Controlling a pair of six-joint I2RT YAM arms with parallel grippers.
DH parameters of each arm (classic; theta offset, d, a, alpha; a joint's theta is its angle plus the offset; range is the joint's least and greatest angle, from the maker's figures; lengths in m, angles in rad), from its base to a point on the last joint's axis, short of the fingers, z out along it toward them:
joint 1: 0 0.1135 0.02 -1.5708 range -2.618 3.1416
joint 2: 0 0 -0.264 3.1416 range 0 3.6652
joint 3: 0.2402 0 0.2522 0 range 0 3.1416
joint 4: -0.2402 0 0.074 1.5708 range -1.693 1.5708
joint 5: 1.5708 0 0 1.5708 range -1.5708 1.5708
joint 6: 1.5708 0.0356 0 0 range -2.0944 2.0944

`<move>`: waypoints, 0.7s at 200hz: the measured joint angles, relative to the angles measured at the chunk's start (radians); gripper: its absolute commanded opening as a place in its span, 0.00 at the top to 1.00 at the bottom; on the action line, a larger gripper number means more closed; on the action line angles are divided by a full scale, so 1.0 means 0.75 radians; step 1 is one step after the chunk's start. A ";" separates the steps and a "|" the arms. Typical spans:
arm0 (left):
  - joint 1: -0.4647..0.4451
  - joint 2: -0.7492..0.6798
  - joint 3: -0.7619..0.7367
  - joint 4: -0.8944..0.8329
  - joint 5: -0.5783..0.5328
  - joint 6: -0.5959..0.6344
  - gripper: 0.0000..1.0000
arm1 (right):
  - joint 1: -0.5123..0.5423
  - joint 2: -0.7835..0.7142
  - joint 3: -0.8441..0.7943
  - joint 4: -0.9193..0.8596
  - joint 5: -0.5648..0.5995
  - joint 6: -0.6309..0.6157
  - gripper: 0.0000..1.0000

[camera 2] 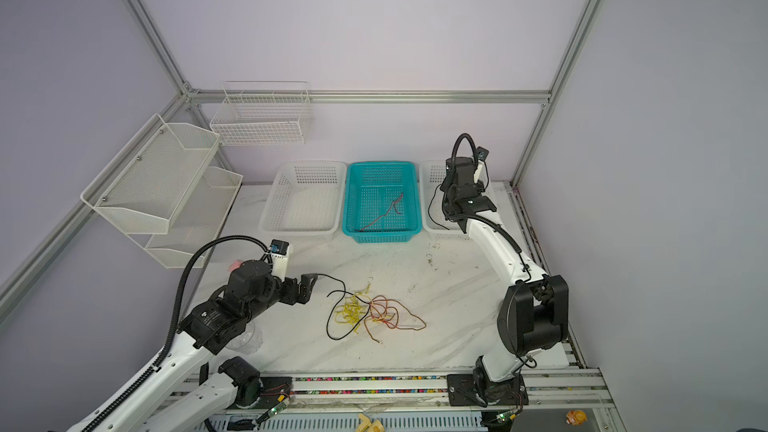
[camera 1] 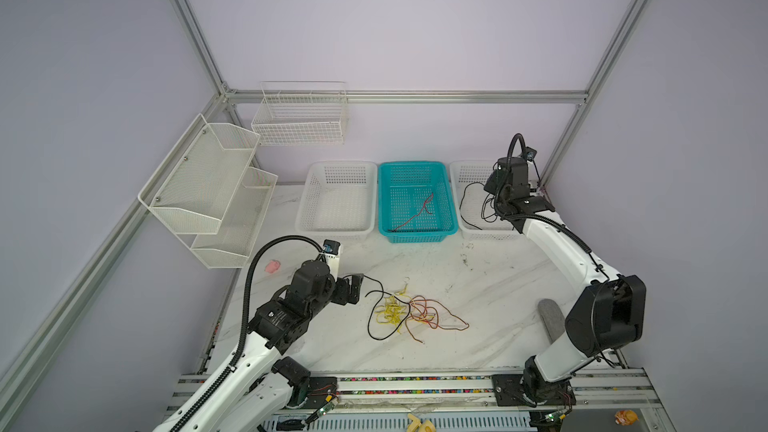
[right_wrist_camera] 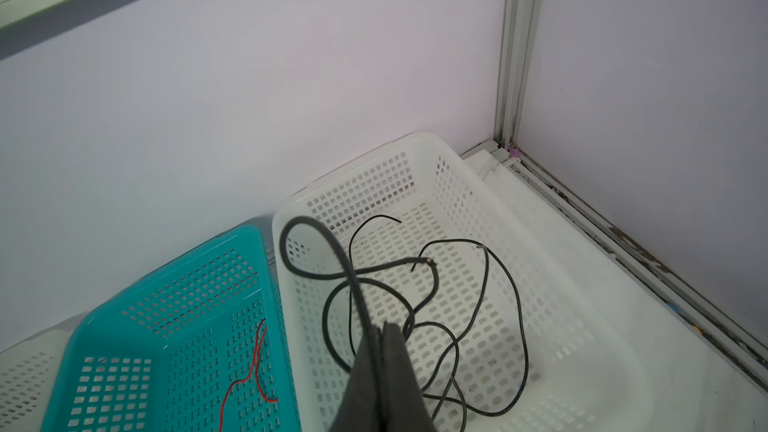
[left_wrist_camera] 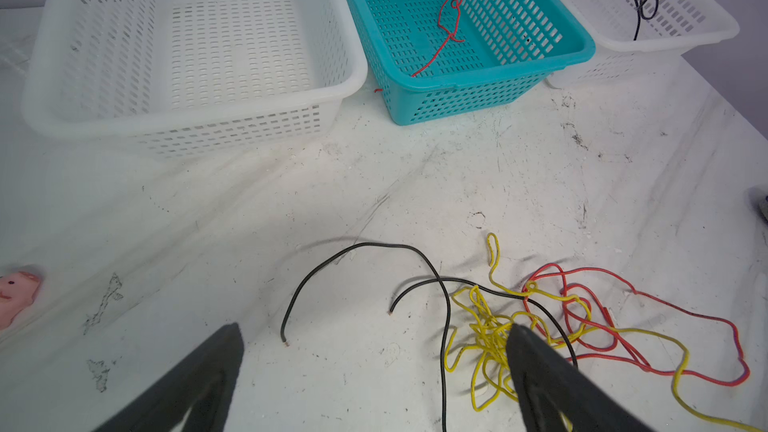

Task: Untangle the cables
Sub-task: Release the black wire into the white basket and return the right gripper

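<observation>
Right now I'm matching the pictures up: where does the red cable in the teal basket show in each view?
Top view: red cable centre, just below mid-height.
Top view: same central spot.
Left wrist: upper middle.
Right wrist: lower left.
Shared landmark: the teal basket holding it, in all four.

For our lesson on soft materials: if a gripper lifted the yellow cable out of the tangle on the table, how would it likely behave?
The yellow cable would probably droop limply: it lies in tight, kinked loops. It would likely drag the red cable and black cable along, since they cross through it. Being string-thin, it looks light.
</observation>
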 measured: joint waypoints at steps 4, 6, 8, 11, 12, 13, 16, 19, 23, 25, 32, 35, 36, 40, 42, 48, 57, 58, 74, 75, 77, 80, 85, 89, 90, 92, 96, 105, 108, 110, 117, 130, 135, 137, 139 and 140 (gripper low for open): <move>0.000 0.000 0.000 0.000 0.001 0.000 0.00 | -0.001 0.012 0.000 0.008 -0.001 0.000 1.00; 0.000 0.000 0.000 0.000 0.001 0.000 0.00 | -0.002 0.017 0.001 0.010 -0.003 0.001 1.00; 0.000 0.000 0.000 0.000 0.001 0.000 0.00 | -0.003 0.020 0.002 0.010 -0.003 0.000 1.00; 0.000 0.001 0.000 0.000 0.002 0.000 0.00 | -0.004 0.029 0.003 0.012 -0.002 0.001 1.00; 0.000 0.001 0.000 0.000 0.002 0.000 0.01 | -0.004 0.033 0.003 0.013 -0.003 0.001 1.00; 0.000 0.001 0.000 0.000 0.002 0.000 0.01 | -0.004 0.035 0.003 0.014 -0.003 0.001 1.00; 0.000 0.000 0.000 0.000 0.002 0.000 0.01 | -0.005 0.042 0.003 0.017 -0.004 0.001 1.00; 0.000 0.001 0.000 0.000 0.003 0.001 0.00 | -0.005 0.050 0.003 0.019 -0.006 0.001 1.00; 0.000 0.001 0.000 0.000 0.004 0.001 0.00 | -0.006 0.059 0.003 0.020 -0.009 0.001 1.00; 0.000 0.000 0.000 0.000 0.004 0.000 0.00 | -0.006 0.065 0.003 0.021 -0.012 0.001 1.00; 0.000 0.000 0.000 0.000 0.005 0.000 0.00 | -0.006 0.081 0.003 0.021 -0.023 0.001 1.00; 0.000 0.001 0.000 0.000 0.006 0.000 0.00 | -0.006 0.085 0.003 0.021 -0.027 0.001 1.00; 0.000 0.001 0.000 0.000 0.006 0.001 0.00 | -0.006 0.086 0.003 0.021 -0.029 0.001 1.00; 0.000 0.001 0.000 0.000 0.006 0.000 0.00 | -0.006 0.093 0.003 0.021 -0.035 0.001 0.97; 0.000 0.000 0.000 0.000 0.006 0.000 0.00 | -0.006 0.097 0.003 0.022 -0.037 0.001 0.96; 0.000 0.001 0.000 0.000 0.006 0.000 0.00 | -0.006 0.102 0.003 0.023 -0.046 0.002 0.91; 0.000 0.001 0.000 0.000 0.007 0.000 0.00 | -0.006 0.106 0.002 0.025 -0.065 0.004 0.85; 0.000 0.001 0.000 0.000 0.007 0.000 0.00 | -0.006 0.106 0.002 0.025 -0.067 0.005 0.85; 0.000 0.007 0.000 0.000 0.010 0.000 0.00 | -0.006 0.105 0.002 0.031 -0.097 0.009 0.76; 0.000 0.007 0.000 0.000 0.011 0.000 0.00 | -0.006 0.105 0.002 0.031 -0.098 0.009 0.75; 0.000 0.008 0.000 0.000 0.011 0.000 0.00 | -0.006 0.105 0.002 0.032 -0.103 0.010 0.73; 0.000 0.010 0.000 0.000 0.012 0.000 0.00 | -0.006 0.104 0.003 0.032 -0.109 0.012 0.71; 0.000 0.013 0.000 0.000 0.014 0.000 0.00 | -0.006 0.102 0.002 0.032 -0.121 0.015 0.68; 0.000 0.015 0.000 0.000 0.016 0.000 0.00 | -0.006 0.102 0.002 0.032 -0.129 0.013 0.67; 0.000 0.015 0.000 0.000 0.017 0.000 0.00 | -0.006 0.101 0.002 0.032 -0.132 0.013 0.66; 0.000 0.017 0.000 0.000 0.017 0.000 0.00 | -0.006 0.099 0.002 0.032 -0.136 0.016 0.65; 0.000 0.019 0.000 0.000 0.019 0.000 0.00 | -0.006 0.097 0.002 0.031 -0.144 0.016 0.63; 0.000 0.023 0.000 0.000 0.021 0.000 0.01 | -0.006 0.085 -0.002 0.031 -0.165 0.022 0.59; 0.000 0.025 0.000 0.000 0.022 0.000 0.00 | -0.006 0.078 -0.003 0.030 -0.172 0.021 0.58; 0.000 0.025 0.000 0.000 0.022 0.000 0.00 | -0.006 0.074 -0.004 0.031 -0.178 0.021 0.58; 0.000 0.027 0.000 -0.001 0.025 0.000 0.00 | -0.006 0.057 -0.011 0.033 -0.198 0.022 0.56; 0.000 0.028 0.001 -0.001 0.026 0.000 0.00 | -0.005 0.007 -0.033 0.033 -0.253 0.023 0.53; 0.000 0.028 0.001 -0.001 0.026 0.000 0.00 | -0.002 -0.012 -0.043 0.035 -0.278 0.024 0.52; 0.000 0.028 0.001 -0.001 0.026 0.000 0.00 | 0.000 -0.022 -0.048 0.035 -0.299 0.022 0.52; 0.000 0.028 0.001 -0.002 0.026 -0.001 0.00 | 0.003 -0.032 -0.053 0.035 -0.311 0.023 0.52; 0.000 0.028 0.001 -0.002 0.026 -0.001 0.00 | 0.003 -0.035 -0.054 0.036 -0.312 0.022 0.52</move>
